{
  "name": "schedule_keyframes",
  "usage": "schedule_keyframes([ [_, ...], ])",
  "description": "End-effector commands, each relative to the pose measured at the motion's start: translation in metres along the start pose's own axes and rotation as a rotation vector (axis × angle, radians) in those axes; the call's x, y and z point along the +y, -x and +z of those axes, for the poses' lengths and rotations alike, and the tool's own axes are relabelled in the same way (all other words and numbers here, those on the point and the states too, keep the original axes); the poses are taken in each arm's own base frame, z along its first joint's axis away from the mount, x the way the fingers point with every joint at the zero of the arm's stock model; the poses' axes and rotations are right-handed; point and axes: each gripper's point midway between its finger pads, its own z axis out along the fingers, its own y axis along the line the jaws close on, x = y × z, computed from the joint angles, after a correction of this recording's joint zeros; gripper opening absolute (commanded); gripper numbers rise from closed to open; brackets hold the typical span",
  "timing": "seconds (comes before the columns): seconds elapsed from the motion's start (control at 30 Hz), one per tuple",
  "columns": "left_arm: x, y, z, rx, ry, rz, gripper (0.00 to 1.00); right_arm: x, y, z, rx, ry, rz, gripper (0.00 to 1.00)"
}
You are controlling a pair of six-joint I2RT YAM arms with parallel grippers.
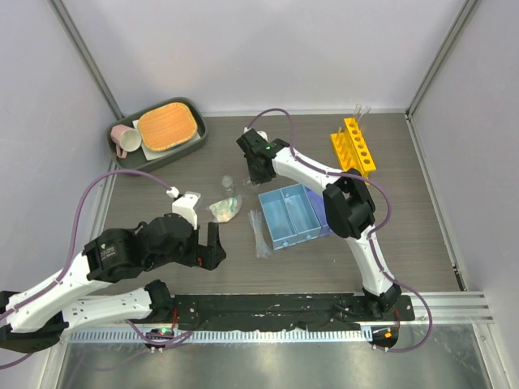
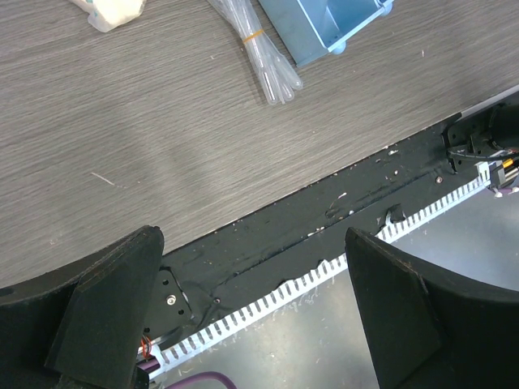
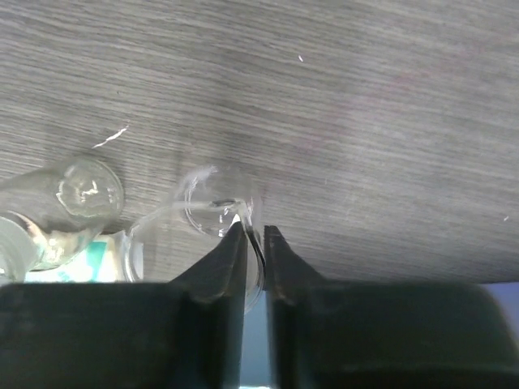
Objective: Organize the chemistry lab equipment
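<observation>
Grey wood-grain table [image 1: 422,211], plain white walls round it. Landmark is the blue two-compartment tray [image 1: 293,215], sitting mid-table. The right gripper [image 3: 255,231] is just beyond the tray's far-left corner. Its fingers [image 3: 231,259] are pinched nearly together on the rim wall of a small clear beaker [image 3: 207,207], mouth up on the table, with the glass running between the pads. A second beaker [image 3: 81,190] sits just left of that one; can't tell if they touch. The pipette bundle [image 1: 258,233] lies flat just left of the tray, roughly parallel to its left side, with an orange band round it. A pale wrapped item [image 1: 225,208] is a bit further left of the tray. The yellow-orange rack [image 1: 354,146] is beyond the tray to the right and apart from it, with two thin clear tubes [image 1: 361,111] upright at its far end. The left gripper [image 2: 255,267] is near-left of the tray, jaws spread wide, gripping nothing. The grey tray [image 1: 126,160] with orange pad [image 1: 169,126] and pink mug [image 1: 124,139] is far left of the blue tray, by the back wall.
</observation>
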Motion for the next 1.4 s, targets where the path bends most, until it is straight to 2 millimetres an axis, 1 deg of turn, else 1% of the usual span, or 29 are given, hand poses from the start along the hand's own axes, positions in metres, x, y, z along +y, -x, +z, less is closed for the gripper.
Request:
schedule_keyframes([
  [0.0, -0.008, 0.015, -0.007, -0.05, -0.034, -0.027, 1.0, 0.006, 0.02, -0.013, -0.066, 0.029, 0.031, 0.01],
  [0.1, -0.009, 0.016, -0.009, -0.053, -0.04, -0.033, 1.0, 0.005, 0.025, -0.018, -0.082, 0.026, 0.036, 0.01],
  [0.2, -0.009, 0.015, -0.008, -0.051, -0.04, -0.036, 1.0, 0.004, 0.035, -0.03, -0.109, 0.024, 0.036, 0.01],
  [0.23, -0.009, 0.015, -0.008, -0.051, -0.04, -0.034, 1.0, 0.003, 0.04, -0.039, -0.126, 0.028, 0.039, 0.01],
  [0.33, -0.009, 0.014, -0.008, -0.054, -0.047, -0.035, 1.0, 0.0, 0.049, -0.058, -0.16, 0.029, 0.039, 0.01],
  [0.37, -0.01, 0.015, -0.008, -0.059, -0.051, -0.036, 1.0, -0.002, 0.056, -0.074, -0.186, 0.034, 0.044, 0.01],
  [0.43, -0.01, 0.014, -0.007, -0.06, -0.059, -0.038, 1.0, -0.011, 0.059, -0.088, -0.207, 0.014, 0.044, 0.01],
  [0.47, -0.011, 0.014, -0.007, -0.061, -0.062, -0.039, 1.0, -0.016, 0.064, -0.105, -0.232, 0.016, 0.049, 0.01],
  [0.57, -0.01, 0.013, -0.007, -0.059, -0.064, -0.037, 1.0, -0.032, 0.058, -0.124, -0.242, -0.015, 0.048, 0.01],
  [0.6, -0.01, 0.012, -0.007, -0.055, -0.064, -0.036, 1.0, -0.039, 0.053, -0.137, -0.251, -0.018, 0.055, 0.01],
  [0.67, -0.01, 0.011, -0.006, -0.055, -0.064, -0.033, 1.0, -0.051, 0.047, -0.148, -0.262, -0.04, 0.062, 0.01],
  [0.7, -0.01, 0.011, -0.006, -0.053, -0.064, -0.031, 1.0, -0.06, 0.039, -0.159, -0.266, -0.051, 0.064, 0.01],
  [0.77, -0.011, 0.009, -0.006, -0.049, -0.073, -0.029, 1.0, -0.075, 0.03, -0.168, -0.276, -0.085, 0.073, 0.01],
  [0.8, -0.011, 0.009, -0.007, -0.052, -0.078, -0.03, 1.0, -0.084, 0.017, -0.164, -0.25, -0.109, 0.07, 0.01],
  [0.83, -0.011, 0.009, -0.007, -0.053, -0.079, -0.031, 1.0, -0.09, 0.016, -0.177, -0.274, -0.103, 0.081, 0.01],
  [0.87, -0.011, 0.009, -0.008, -0.056, -0.084, -0.032, 1.0, -0.095, 0.01, -0.18, -0.27, -0.118, 0.082, 0.01],
  [0.9, -0.01, 0.009, -0.008, -0.057, -0.085, -0.029, 1.0, -0.104, -0.002, -0.176, -0.248, -0.141, 0.084, 0.01],
  [0.93, -0.01, 0.009, -0.009, -0.061, -0.088, -0.031, 1.0, -0.109, -0.003, -0.187, -0.269, -0.141, 0.094, 0.01],
  [0.97, -0.01, 0.009, -0.009, -0.06, -0.089, -0.029, 1.0, -0.118, -0.008, -0.189, -0.269, -0.169, 0.098, 0.01],
  [1.0, -0.011, 0.009, -0.009, -0.06, -0.094, -0.03, 1.0, -0.125, -0.019, -0.187, -0.252, -0.182, 0.098, 0.01],
  [1.03, -0.011, 0.009, -0.009, -0.062, -0.096, -0.029, 1.0, -0.135, -0.022, -0.188, -0.249, -0.196, 0.113, 0.01],
  [1.07, -0.012, 0.009, -0.009, -0.061, -0.097, -0.029, 1.0, -0.142, -0.025, -0.194, -0.261, -0.197, 0.126, 0.01],
  [1.1, -0.012, 0.009, -0.009, -0.06, -0.1, -0.028, 1.0, -0.148, -0.037, -0.187, -0.228, -0.198, 0.127, 0.01],
  [1.13, -0.012, 0.008, -0.009, -0.058, -0.1, -0.026, 1.0, -0.158, -0.041, -0.184, -0.215, -0.206, 0.15, 0.01],
  [1.17, -0.012, 0.008, -0.009, -0.058, -0.102, -0.024, 1.0, -0.159, -0.044, -0.186, -0.22, -0.192, 0.158, 0.01],
  [1.2, -0.012, 0.008, -0.009, -0.057, -0.103, -0.024, 1.0, -0.159, -0.056, -0.179, -0.19, -0.181, 0.155, 0.01],
  [1.27, -0.012, 0.007, -0.008, -0.056, -0.104, -0.023, 1.0, -0.155, -0.063, -0.176, -0.182, -0.156, 0.168, 0.01],
  [1.3, -0.012, 0.007, -0.008, -0.056, -0.104, -0.023, 1.0, -0.154, -0.07, -0.174, -0.171, -0.145, 0.17, 0.01],
  [1.37, -0.013, 0.007, -0.008, -0.059, -0.108, -0.022, 1.0, -0.154, -0.073, -0.172, -0.169, -0.139, 0.18, 0.01],
])
